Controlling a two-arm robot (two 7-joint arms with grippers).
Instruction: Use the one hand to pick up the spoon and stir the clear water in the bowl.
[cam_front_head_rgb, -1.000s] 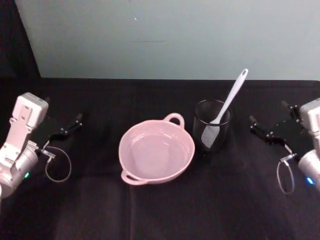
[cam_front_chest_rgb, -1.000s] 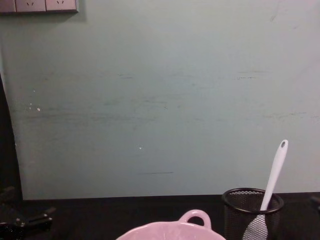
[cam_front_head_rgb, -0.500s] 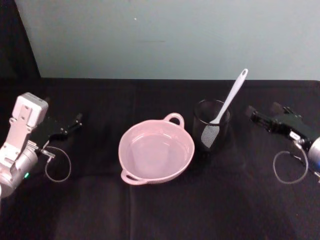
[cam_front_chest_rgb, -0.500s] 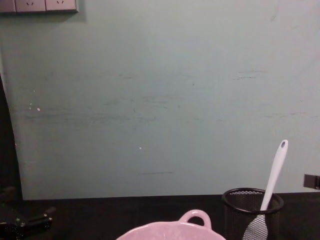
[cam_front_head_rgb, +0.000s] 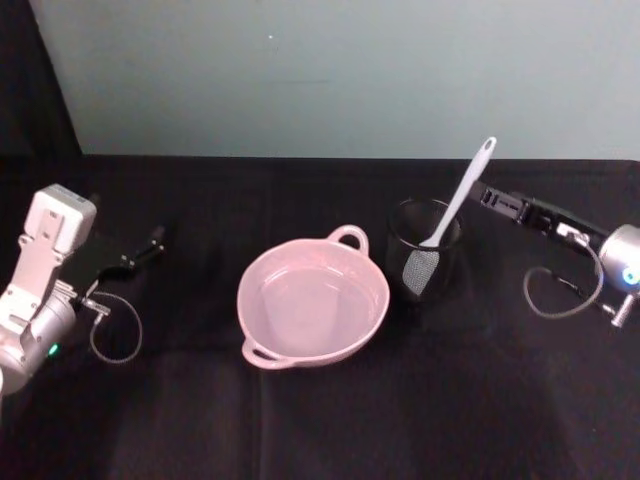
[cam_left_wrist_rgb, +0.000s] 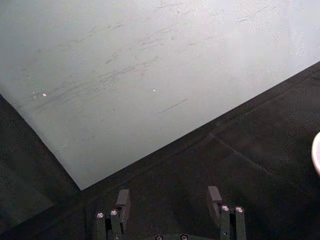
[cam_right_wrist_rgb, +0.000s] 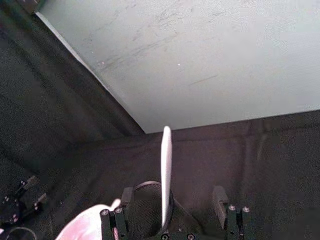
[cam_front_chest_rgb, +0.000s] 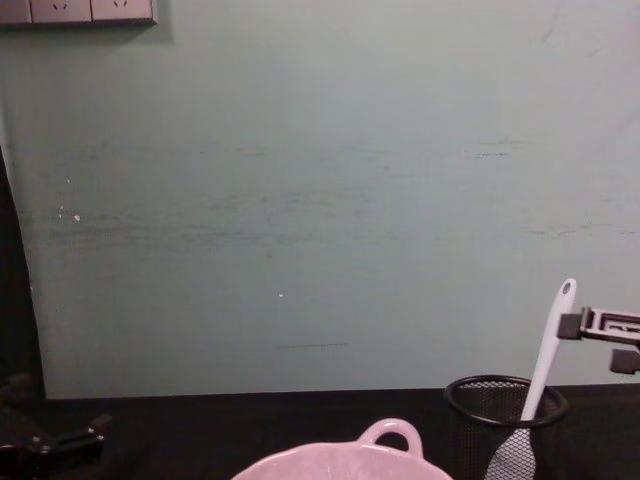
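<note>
The white spoon (cam_front_head_rgb: 458, 200) stands tilted in a black wire-mesh cup (cam_front_head_rgb: 424, 252), blade down and handle up toward the back right. Left of the cup, the pale pink bowl (cam_front_head_rgb: 313, 300) holds clear water. My right gripper (cam_front_head_rgb: 485, 196) is raised beside the upper handle, just right of it. In the right wrist view the spoon (cam_right_wrist_rgb: 166, 175) rises between the two open fingers (cam_right_wrist_rgb: 127, 197) without touching them. The chest view shows that gripper (cam_front_chest_rgb: 585, 335) level with the spoon's (cam_front_chest_rgb: 548, 350) top. My left gripper (cam_front_head_rgb: 152, 243) rests open at the far left, well away from the bowl.
A black cloth (cam_front_head_rgb: 330, 420) covers the table, and a pale green wall (cam_front_head_rgb: 340, 70) stands behind it. Grey cable loops hang by each wrist (cam_front_head_rgb: 548, 290). The bowl's loop handle (cam_front_head_rgb: 348, 238) points toward the back, close to the cup.
My right gripper has swung left and forward from the table's right side and risen to the spoon's handle. The left arm, bowl, cup and spoon have not moved.
</note>
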